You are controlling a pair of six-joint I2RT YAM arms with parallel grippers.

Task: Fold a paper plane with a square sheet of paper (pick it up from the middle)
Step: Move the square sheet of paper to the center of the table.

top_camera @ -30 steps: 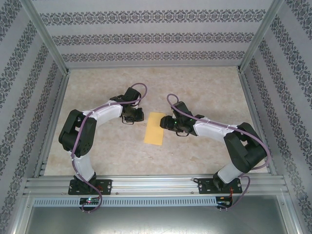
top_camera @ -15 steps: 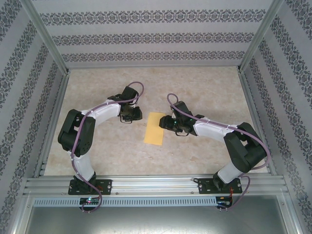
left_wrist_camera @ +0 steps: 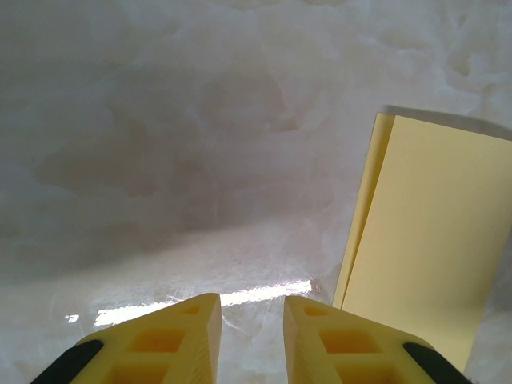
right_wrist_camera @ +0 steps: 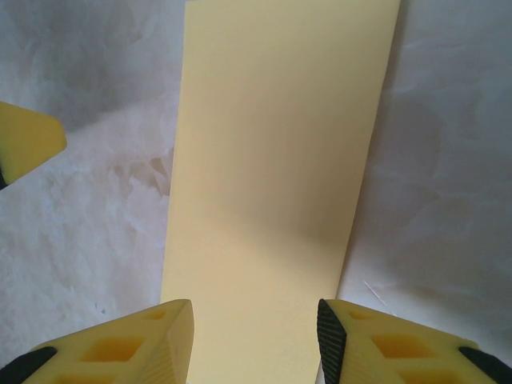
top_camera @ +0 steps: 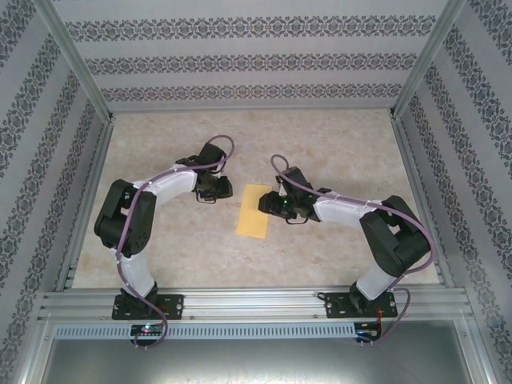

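Pincers flank the sheet from left and right at the middle of the table [top_camera: 336,144], one on each arm, and neither has a grip on it.

The sheet [top_camera: 254,212] lies flat as a narrow rectangle, its long sides running near to far. In the left wrist view a second layer peeks out along the sheet's [left_wrist_camera: 424,248] left edge, so I judge it folded in half. No point or slanted fold shows yet. That puts the task early: the centre fold looks made and the nose corners are not yet turned in. The next move probably calls for one pincer to pin the sheet while the other gets under a far corner. That is delicate with paper this thin lying flush on a smooth top, and a careless push would slide the whole sheet.

The right pincer [top_camera: 270,204] sits at the sheet's far right edge. In its wrist view the right pincer [right_wrist_camera: 254,316] is spread nearly as wide as the sheet [right_wrist_camera: 280,160], which lies below. I cannot tell whether the pads touch the paper.

The left pincer [top_camera: 214,190] is near the far left corner, with bare table between. Up close, the left pincer [left_wrist_camera: 252,308] is parted by a narrow gap and grips nothing.
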